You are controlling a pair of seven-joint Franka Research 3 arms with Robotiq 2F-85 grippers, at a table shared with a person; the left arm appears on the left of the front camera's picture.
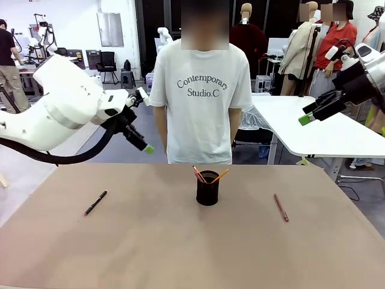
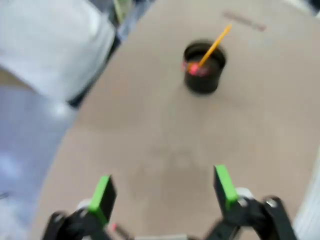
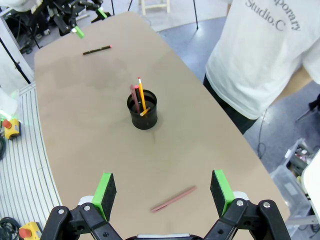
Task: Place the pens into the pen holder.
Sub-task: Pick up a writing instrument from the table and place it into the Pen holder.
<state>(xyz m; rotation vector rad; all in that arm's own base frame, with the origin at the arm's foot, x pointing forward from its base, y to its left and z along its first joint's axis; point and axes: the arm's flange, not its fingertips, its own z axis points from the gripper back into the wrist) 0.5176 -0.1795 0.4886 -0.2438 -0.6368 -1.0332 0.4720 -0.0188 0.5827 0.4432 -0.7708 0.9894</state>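
The left tool point(image 2: 165, 192) and right tool point(image 3: 162, 192) hung above the bench point(image 1: 150, 253), fingers wide apart, gripping nothing. Ahead of the right tool, the black mesh pen holder point(image 3: 143, 112) held a yellow-orange pencil point(image 3: 142, 95) and a reddish pen point(image 3: 135, 97). A dark red pen point(image 3: 173, 199) lay flat beneath that tool. A black pen with red tip point(image 3: 97, 50) lay near the left tool.

The black mesh holder point(image 1: 207, 191) stands upright. Inside it a yellow-orange pencil point(image 1: 220, 175) and a reddish pen point(image 1: 199, 174) lean apart, their ends above the rim. A black pen point(image 1: 95, 202) with a red tip lies flat well to the holder's left. A dark red pen point(image 1: 281, 207) lies flat well to its right.
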